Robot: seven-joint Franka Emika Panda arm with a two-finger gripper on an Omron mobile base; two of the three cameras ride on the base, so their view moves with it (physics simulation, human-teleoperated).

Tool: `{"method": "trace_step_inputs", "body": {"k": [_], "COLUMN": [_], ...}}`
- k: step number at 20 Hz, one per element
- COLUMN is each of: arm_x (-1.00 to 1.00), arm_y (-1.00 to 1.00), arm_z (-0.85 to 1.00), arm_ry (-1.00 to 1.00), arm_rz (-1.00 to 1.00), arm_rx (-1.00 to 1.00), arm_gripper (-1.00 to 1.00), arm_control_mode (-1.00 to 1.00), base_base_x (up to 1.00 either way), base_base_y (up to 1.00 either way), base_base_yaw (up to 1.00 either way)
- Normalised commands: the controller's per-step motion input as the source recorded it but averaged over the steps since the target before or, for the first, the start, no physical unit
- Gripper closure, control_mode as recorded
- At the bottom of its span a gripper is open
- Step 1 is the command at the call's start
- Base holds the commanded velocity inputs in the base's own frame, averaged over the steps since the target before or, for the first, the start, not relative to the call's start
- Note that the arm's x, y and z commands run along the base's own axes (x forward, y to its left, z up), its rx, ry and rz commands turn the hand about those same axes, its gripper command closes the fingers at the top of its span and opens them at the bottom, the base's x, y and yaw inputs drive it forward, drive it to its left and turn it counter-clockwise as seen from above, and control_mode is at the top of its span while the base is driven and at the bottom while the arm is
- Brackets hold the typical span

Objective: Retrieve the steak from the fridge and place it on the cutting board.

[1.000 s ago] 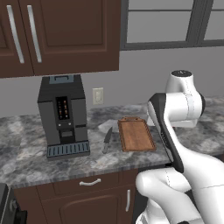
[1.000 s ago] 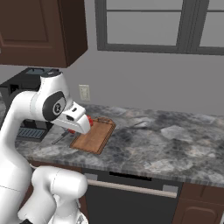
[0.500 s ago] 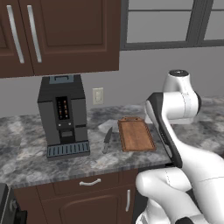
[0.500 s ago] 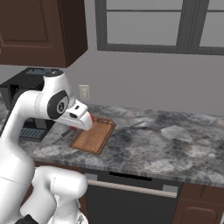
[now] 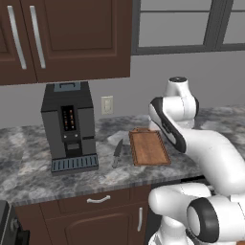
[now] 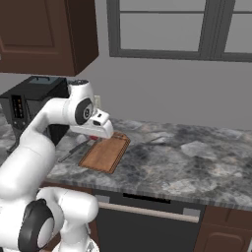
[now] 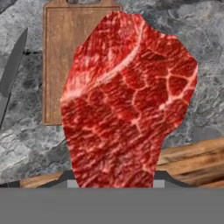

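Note:
The steak (image 7: 127,100), a bright-red marbled slab, hangs in my gripper (image 7: 113,177), which is shut on its lower end; the meat hides most of the fingers. Beyond it, the reddish-brown cutting board (image 7: 61,52) lies flat on the grey marbled counter. From the right base view my gripper (image 6: 104,130) hovers high above the counter, still short of the cutting board (image 6: 104,153). In the left base view the cutting board (image 5: 148,147) sits just left of my arm. The fridge is out of view.
A knife (image 5: 117,153) lies on the counter just left of the board, also seen as the knife (image 7: 11,74) in the hand view. A black coffee machine (image 5: 69,127) stands further left. Dark brown cabinets (image 5: 67,38) hang above; a window is behind.
My gripper has moved forward with the steak, towards the board, but isn't over it yet. The board and knife have not moved.

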Motion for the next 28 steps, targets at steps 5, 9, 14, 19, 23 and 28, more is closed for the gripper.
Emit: {"method": "trace_step_inputs", "body": {"k": [5,9,14,19,23,28], "arm_x": [0.27,0.20,0.43,0.47,0.59,0.62], "arm_y": [0.00,0.00,0.00,0.03,0.00,0.00], "arm_z": [-0.77,-0.74,-0.45,-0.50,-0.36,-0.38], "arm_ry": [0.00,-0.17,-0.07,-0.04,0.00,0.00], "arm_rz": [0.00,0.00,0.00,0.00,0.00,0.00], "arm_rx": [0.00,0.01,0.00,0.00,0.00,0.00], "arm_gripper": [1.00,1.00,1.00,1.00,1.00,1.00], "arm_control_mode": [-1.00,-1.00,-1.00,-1.00,-1.00,-1.00], "base_base_x": [0.00,0.00,0.00,0.00,0.00,0.00], "base_base_y": [0.00,0.00,0.00,0.00,0.00,0.00], "base_base_yaw": [0.00,0.00,0.00,0.00,0.00,0.00]}}
